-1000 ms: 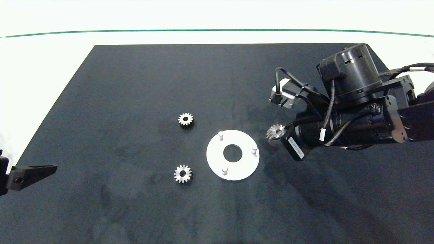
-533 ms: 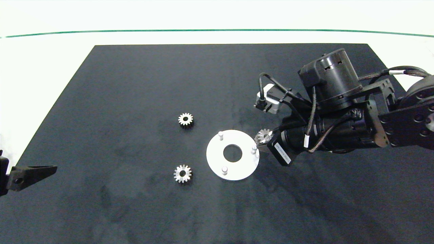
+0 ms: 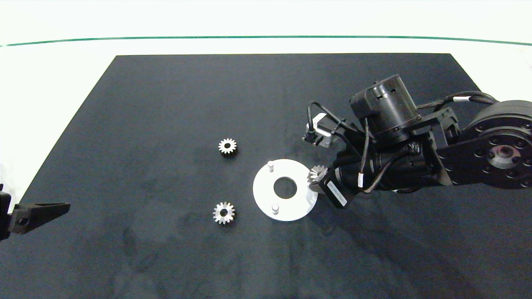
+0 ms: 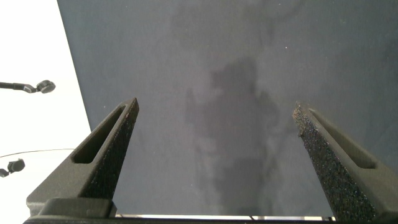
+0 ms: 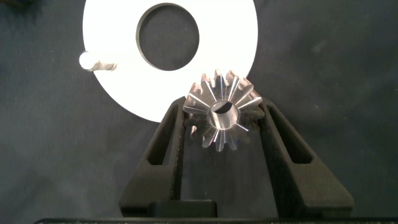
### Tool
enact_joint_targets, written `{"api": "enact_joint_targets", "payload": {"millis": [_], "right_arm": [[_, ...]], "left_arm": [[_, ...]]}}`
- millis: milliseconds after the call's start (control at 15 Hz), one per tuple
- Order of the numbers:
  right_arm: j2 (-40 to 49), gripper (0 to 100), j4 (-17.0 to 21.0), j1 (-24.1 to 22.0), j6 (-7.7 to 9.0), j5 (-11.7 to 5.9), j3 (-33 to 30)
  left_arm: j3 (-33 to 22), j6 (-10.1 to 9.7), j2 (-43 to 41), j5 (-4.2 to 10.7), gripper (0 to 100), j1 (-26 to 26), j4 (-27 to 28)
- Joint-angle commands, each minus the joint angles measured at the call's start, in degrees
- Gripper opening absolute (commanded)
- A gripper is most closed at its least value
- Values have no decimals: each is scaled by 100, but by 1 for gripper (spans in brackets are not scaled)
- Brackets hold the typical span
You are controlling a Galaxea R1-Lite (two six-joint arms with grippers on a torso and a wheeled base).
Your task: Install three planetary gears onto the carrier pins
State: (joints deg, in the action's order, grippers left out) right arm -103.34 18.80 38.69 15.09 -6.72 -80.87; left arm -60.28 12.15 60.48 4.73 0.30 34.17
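My right arm (image 3: pixel 415 166) reaches in from the right, wrist angled down toward table centre. My right gripper (image 5: pixel 221 121) has its fingers (image 5: pixel 165 143) clamped on a planetary gear (image 5: pixel 219 115). My left gripper (image 4: pixel 214 134) sits parked at the table's near left edge, fingers (image 4: pixel 99 152) spread wide apart, nothing between them.

Three silvery toothed gears (image 3: pixel 227 146) with dark centre holes, a white disc (image 3: pixel 266 195) with whitish-grey pins (image 3: pixel 270 165), on a black mat (image 3: pixel 166 104).
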Motion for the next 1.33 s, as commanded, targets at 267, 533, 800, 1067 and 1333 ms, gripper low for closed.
{"api": "enact_joint_targets", "payload": {"millis": [267,533,800,1067,1333], "right_arm": [[-169,25,-17,-2,3,-5,-87],[-239,25,-8,-11,3,-5,-104],[-239,25,-8,-11,3,-5,-95],[-239,100,-8,-11,3,-5,-87],[-239,100,-17,-11,3,-5,-95]], "left_arm": [[-10,6,-1,2,100,5,20],[-1,6,-1,2,100,5,20],[-1,6,-1,10,100,5,11],[-10,6,-1,2,100,5,11],[-1,6,8,10,100,-4,11]]}}
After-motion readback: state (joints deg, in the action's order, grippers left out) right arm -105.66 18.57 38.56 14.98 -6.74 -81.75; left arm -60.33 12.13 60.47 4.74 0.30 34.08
